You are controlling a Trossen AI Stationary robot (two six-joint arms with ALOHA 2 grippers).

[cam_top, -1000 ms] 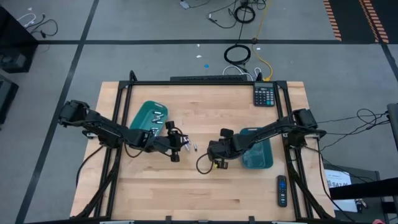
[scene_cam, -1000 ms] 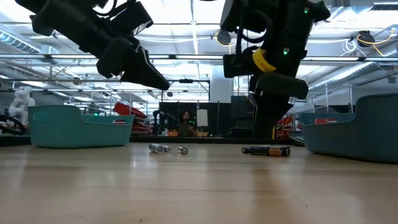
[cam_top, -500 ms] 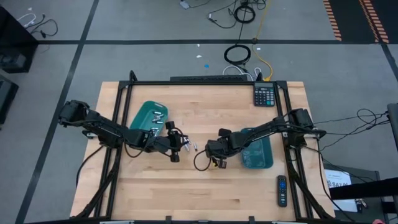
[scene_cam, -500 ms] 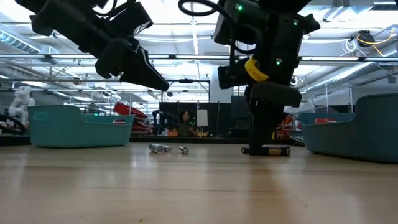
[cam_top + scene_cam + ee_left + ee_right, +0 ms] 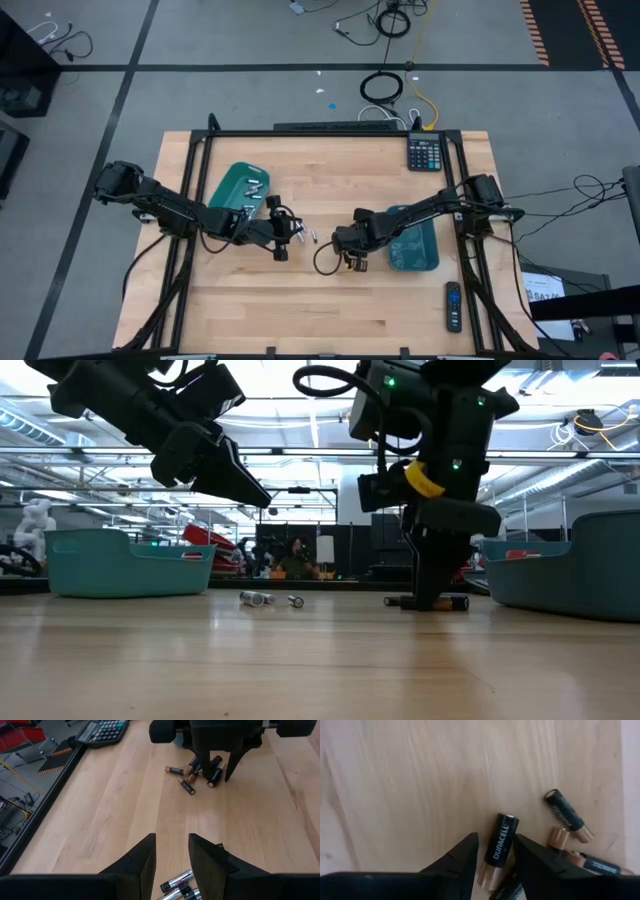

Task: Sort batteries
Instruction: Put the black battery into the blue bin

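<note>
1. I see my right gripper (image 5: 492,862) down at the table (image 5: 300,310) over the dark-and-copper batteries (image 5: 197,770), left of the right tray (image 5: 415,250); its fingers are spread, one battery (image 5: 497,850) lying between them, and I cannot tell whether they touch it.
2. My left gripper (image 5: 172,865) hangs above the table near the left tray (image 5: 240,190), fingers parted with nothing between; the silvery batteries (image 5: 175,882) lie just below it.
3. A calculator (image 5: 425,153) sits at the far right corner; a remote (image 5: 453,306) lies near the right edge.
</note>
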